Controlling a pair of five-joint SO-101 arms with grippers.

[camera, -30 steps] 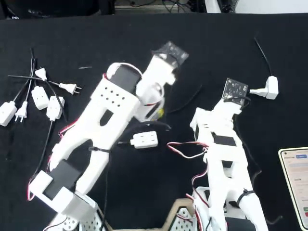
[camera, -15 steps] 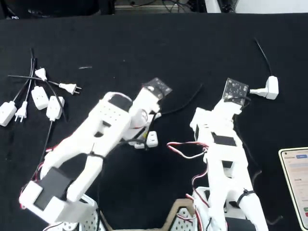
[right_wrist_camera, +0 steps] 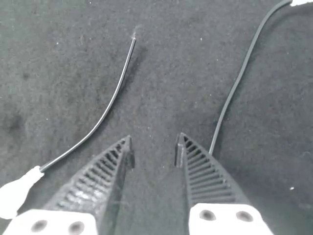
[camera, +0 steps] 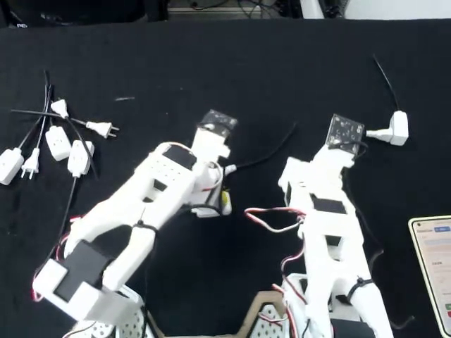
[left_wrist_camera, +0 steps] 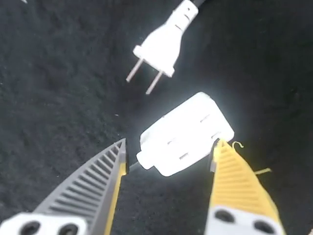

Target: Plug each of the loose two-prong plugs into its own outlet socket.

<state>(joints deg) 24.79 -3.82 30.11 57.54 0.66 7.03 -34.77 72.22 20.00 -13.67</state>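
From my remote station: a black cloth point(camera: 211, 56) covers the table and runs on beneath the right gripper point(right_wrist_camera: 154, 144) and the left gripper point(left_wrist_camera: 168, 147) alike. Well to the near side of the right gripper and off to its right, a flat device point(camera: 431, 271) with a lit screen lies at the frame's edge. A pale fleck point(camera: 125, 98) sits on the cloth far to the left gripper's left. To the near side of both grippers, a tan notched board point(camera: 257, 313) shows. Past the cloth's far edge, I make out dark cables point(camera: 246, 8) and a white surface point(camera: 394, 8).
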